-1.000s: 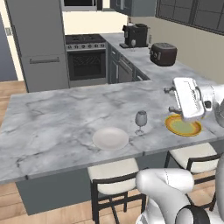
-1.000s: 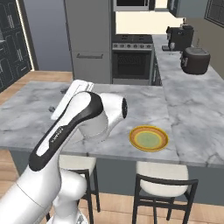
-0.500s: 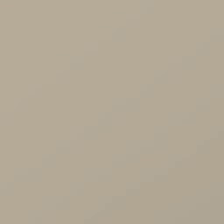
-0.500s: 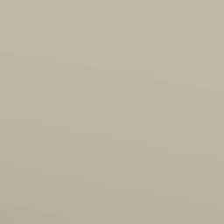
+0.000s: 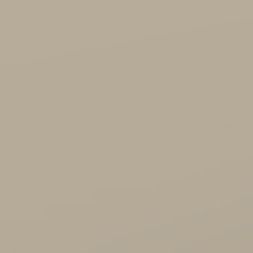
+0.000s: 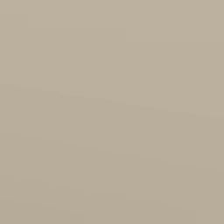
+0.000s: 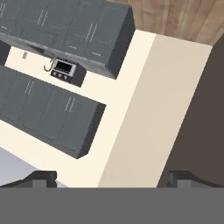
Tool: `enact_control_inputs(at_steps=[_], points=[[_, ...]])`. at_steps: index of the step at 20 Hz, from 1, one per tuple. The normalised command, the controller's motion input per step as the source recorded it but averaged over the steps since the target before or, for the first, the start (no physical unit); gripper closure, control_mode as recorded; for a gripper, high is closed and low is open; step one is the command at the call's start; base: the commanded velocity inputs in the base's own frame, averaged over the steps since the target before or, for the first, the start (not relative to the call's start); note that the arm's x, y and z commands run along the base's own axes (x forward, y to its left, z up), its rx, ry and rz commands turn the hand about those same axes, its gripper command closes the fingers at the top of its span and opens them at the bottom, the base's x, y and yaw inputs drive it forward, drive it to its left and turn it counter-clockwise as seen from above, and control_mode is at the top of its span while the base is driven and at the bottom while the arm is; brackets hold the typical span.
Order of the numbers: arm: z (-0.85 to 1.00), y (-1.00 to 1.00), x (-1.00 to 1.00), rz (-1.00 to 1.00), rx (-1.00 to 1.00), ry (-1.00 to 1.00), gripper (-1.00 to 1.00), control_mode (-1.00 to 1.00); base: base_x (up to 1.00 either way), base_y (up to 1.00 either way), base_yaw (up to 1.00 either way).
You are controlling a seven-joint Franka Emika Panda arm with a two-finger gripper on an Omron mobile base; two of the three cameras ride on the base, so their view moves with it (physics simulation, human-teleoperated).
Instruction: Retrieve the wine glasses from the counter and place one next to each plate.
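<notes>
In the hand view my gripper (image 7: 114, 177) is open: its two dark fingertips (image 7: 41, 177) stand wide apart at the bottom with nothing between them. It points at a cream wall (image 7: 144, 109), and the view is strongly rolled. The wine glasses and the plates are out of view. A pale grey patch (image 7: 13, 164) at the lower left may be the counter; I cannot tell.
Dark grey cabinets (image 7: 65, 26) run along the upper left, with a second row (image 7: 48, 113) below them. A small dark appliance with a display (image 7: 65, 72) sits between the rows. Wooden floor (image 7: 183, 17) shows at the top right and a dark brown surface (image 7: 205, 122) on the right.
One second ago the two base views between them showed the marble island with two plates, one glass and the arm. Since half a second ago both are a flat beige blank.
</notes>
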Motion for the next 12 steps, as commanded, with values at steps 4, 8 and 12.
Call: enact_control_inputs(at_steps=[4,8,12], points=[[0.00,0.00,0.00,0.00,0.00,0.00,-1.00,1.00,0.12,1.00,-0.08],[0.00,0.00,0.00,0.00,0.00,0.00,-1.00,1.00,0.51,1.00,-0.18],[0.00,0.00,0.00,0.00,0.00,0.00,-1.00,1.00,0.66,1.00,-0.47]])
